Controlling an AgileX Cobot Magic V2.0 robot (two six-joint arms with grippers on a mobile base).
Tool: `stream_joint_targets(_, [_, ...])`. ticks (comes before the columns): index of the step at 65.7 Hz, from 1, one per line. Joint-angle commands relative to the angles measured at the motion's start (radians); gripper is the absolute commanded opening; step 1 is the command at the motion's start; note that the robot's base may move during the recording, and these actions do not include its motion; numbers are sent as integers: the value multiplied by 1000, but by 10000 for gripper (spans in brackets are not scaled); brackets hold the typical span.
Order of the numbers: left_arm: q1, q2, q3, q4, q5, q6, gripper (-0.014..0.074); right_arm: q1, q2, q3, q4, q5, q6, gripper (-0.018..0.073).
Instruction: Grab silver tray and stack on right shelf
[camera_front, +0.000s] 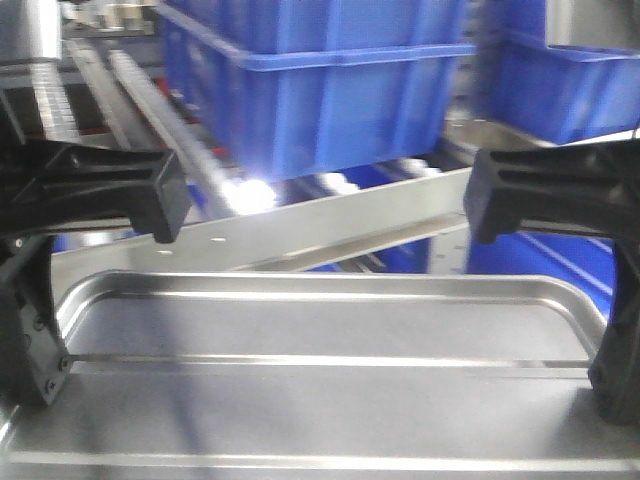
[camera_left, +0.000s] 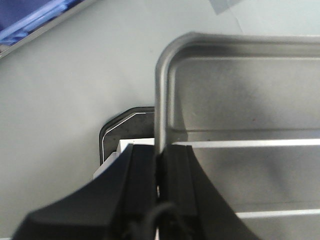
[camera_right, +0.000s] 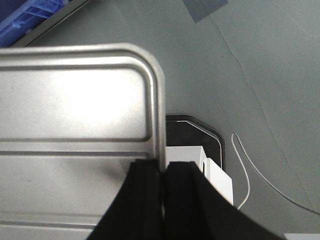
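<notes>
Left gripper (camera_left: 159, 167) is clamped on the left rim of the silver tray (camera_front: 320, 330), and the right gripper (camera_right: 164, 172) pinches the right rim. The tray hangs between them, not yet at the right shelf (camera_front: 330, 222). Both arms should hold still, keeping it level while the body turns to the shelf.

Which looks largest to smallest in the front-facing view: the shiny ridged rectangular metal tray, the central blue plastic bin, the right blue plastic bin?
1. shiny ridged metal tray, nearest the camera.
2. central blue plastic bin.
3. right blue plastic bin, cropped.
</notes>
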Motion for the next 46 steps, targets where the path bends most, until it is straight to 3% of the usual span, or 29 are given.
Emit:
stream_joint_targets(1, [-7, -24, -27, 14, 18, 8, -100, -4, -17, -25, -49, 4, -7, 73])
stream_joint_targets(46, [-7, -24, -27, 14, 18, 8, -100, -4, -17, -25, -49, 4, -7, 73])
